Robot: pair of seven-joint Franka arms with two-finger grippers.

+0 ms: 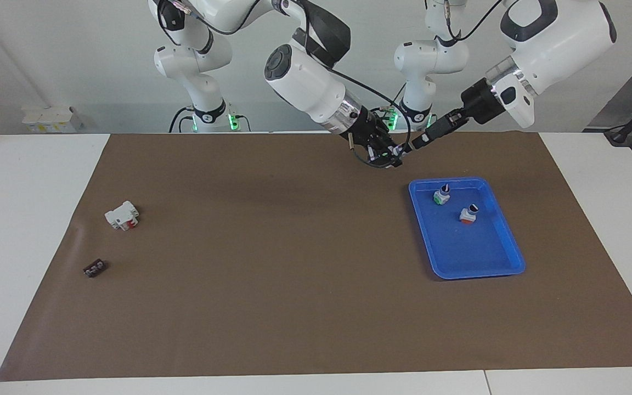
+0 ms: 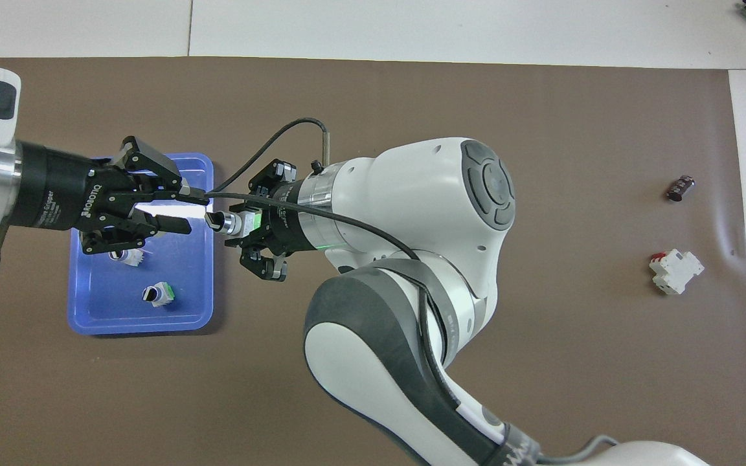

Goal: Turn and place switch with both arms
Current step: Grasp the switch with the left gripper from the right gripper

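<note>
Right hand (image 2: 243, 223) clamped on switch (image 2: 234, 222), up over mat beside tray (image 2: 208, 310) edge. Knob end sticks out toward left hand (image 2: 185, 207). Left fingers apart, lined up either side of knob, looks ready to twist.

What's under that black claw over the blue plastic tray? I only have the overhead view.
Observer: The facing view shows a small white switch with a red end standing in the blue plastic tray, knob up.
Operator: Is the claw squishing it?
Observer: No. The left gripper hangs in the air, well above the tray.
Operator: Is it as high as the switch the other claw holds?
Observer: About level. The right gripper holds the white-grey switch with a green end in the air, and the left gripper's tips come right up to its knob.
</note>
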